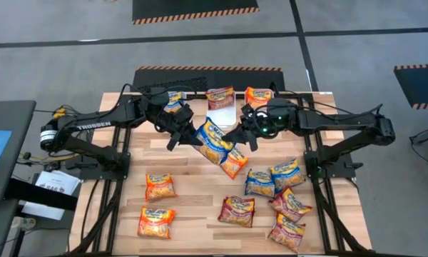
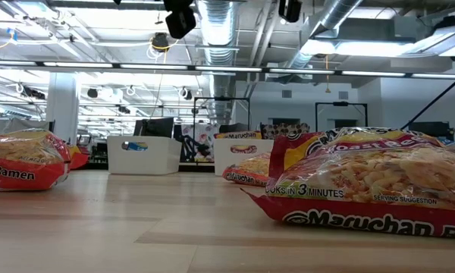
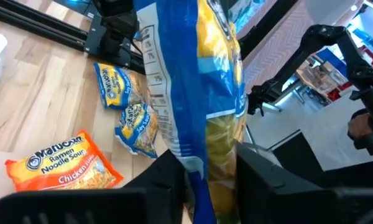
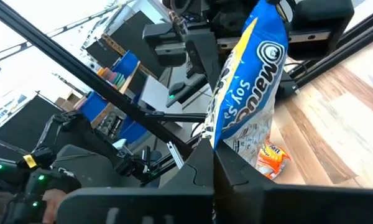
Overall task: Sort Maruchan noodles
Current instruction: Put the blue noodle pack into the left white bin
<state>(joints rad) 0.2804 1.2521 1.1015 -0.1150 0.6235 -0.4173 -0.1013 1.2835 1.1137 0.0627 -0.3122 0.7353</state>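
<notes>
We see the left end effector (image 1: 187, 133) and the right end effector (image 1: 237, 135) each clamped on an opposite end of one blue Soy Sauce packet (image 1: 212, 139), held off the bench near the middle of its far half, probably a handover so one arm can carry it to a bin. An orange Chicken packet (image 1: 232, 162) lies just beneath. Other packets lie scattered toward the near edge, and the white bins (image 2: 143, 155) stand along the far edge.

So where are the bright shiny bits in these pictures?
Low view: the ceiling strip lights glow brightest and the nearest packet glints. Left wrist view: the blue packet in the left tool shines. Right wrist view: the right tool grips it too, gleaming.
</notes>
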